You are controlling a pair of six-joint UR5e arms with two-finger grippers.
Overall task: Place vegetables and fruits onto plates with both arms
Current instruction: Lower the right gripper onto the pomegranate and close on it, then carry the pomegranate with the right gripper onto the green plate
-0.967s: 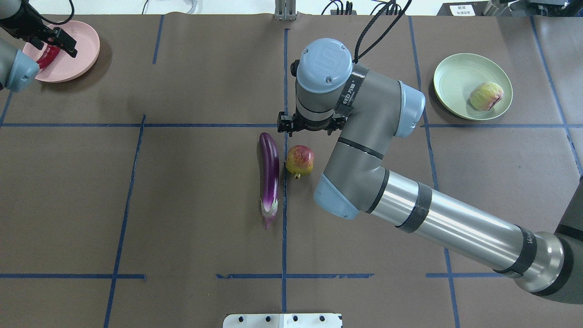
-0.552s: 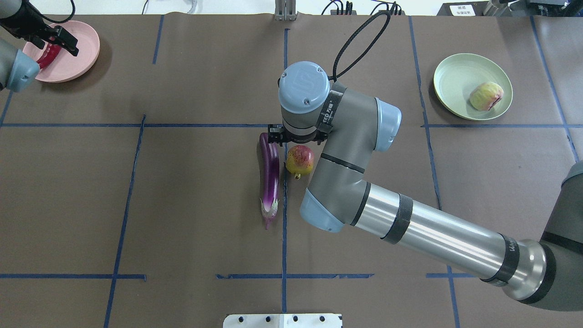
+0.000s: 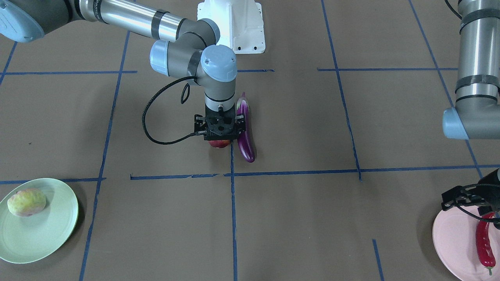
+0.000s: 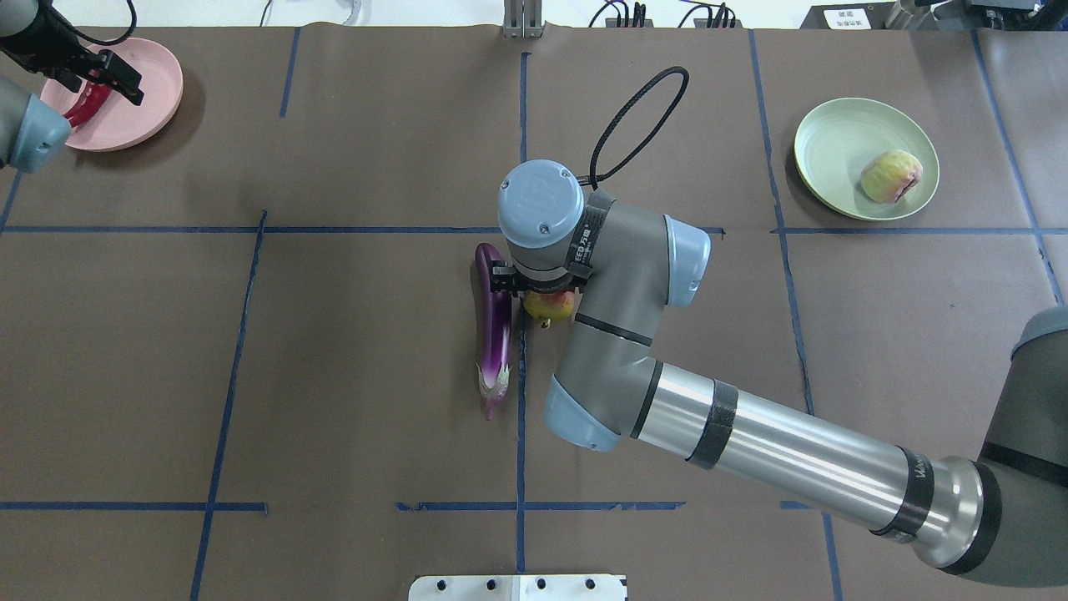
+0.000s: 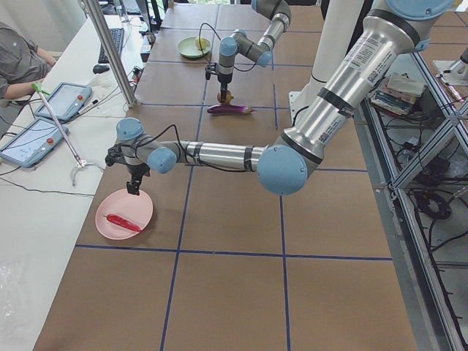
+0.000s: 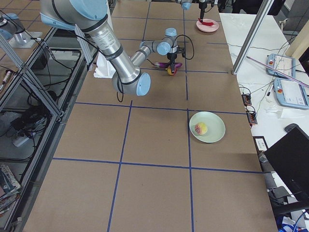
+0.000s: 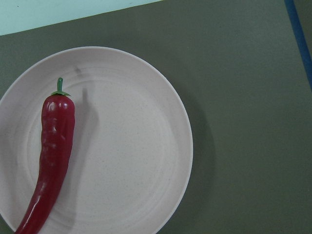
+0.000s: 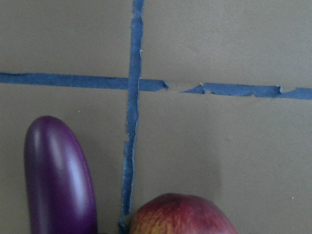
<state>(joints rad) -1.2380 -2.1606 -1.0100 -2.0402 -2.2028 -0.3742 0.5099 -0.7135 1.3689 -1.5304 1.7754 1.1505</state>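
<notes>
The purple eggplant (image 3: 246, 136) lies at mid-table, and the red-and-yellow fruit (image 3: 219, 144) sits close beside it. My right gripper (image 3: 218, 137) is low over that fruit, its jaws apart and astride it; the right wrist view shows the fruit's top (image 8: 180, 214) and the eggplant's tip (image 8: 58, 180). The red chili (image 7: 53, 151) lies on the pink plate (image 7: 131, 161). My left gripper (image 4: 88, 75) hovers open just above it. The pale yellow-green fruit (image 4: 891, 176) sits on the mint green plate (image 4: 834, 142).
The white base block (image 3: 234, 27) stands at the robot's edge of the table. Blue tape lines grid the brown table cover. In the exterior left view an operator (image 5: 18, 62) sits by tablets beyond the table's far side.
My right arm has swung back toward the robot and come down over the red-and-yellow fruit, now mostly covering it from above. My left gripper has barely moved over the pink plate.
</notes>
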